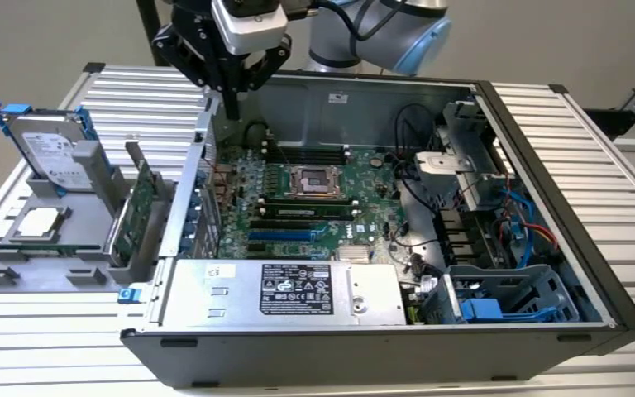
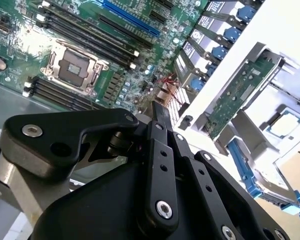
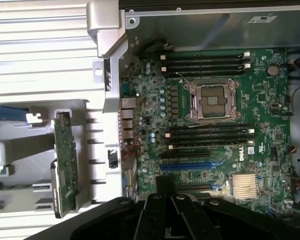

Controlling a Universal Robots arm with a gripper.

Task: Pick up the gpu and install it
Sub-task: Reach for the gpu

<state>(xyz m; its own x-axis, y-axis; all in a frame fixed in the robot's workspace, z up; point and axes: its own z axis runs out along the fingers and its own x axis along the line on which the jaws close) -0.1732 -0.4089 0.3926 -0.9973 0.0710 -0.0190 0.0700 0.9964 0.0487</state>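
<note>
Tool: we see the black two-finger tool (image 1: pixel 232 106) pressed together, empty, upper centre-left in the exterior view.
Gpu: thin green circuit-board gpu (image 1: pixel 136 211), on edge in a grey rack (image 1: pixel 92 178), below-left of the tool, long axis down-frame.

We find the open case (image 1: pixel 350 357) lying on the counter (image 1: pixel 582 149), which runs out past it on both sides. Inside the case, the motherboard (image 1: pixel 375 186) lies flat toward the exterior view's left. The power supply (image 1: pixel 284 289) sits along the near wall in front of it. The drive cage (image 1: pixel 516 298) occupies the near corner at the exterior view's right.

Outside the case, just beside its wall at the exterior view's left, a holder (image 1: pixel 31 275) rests on the counter. In it:
- The gpu (image 1: pixel 136 219) stands on edge nearest the case.
- The hard drive (image 1: pixel 50 153) stands tilted behind, further left.
- A processor chip (image 1: pixel 36 222) lies flat in front of the drive.

The gripper (image 1: pixel 232 106) hangs above the case's far left corner, well apart from the gpu.
</note>
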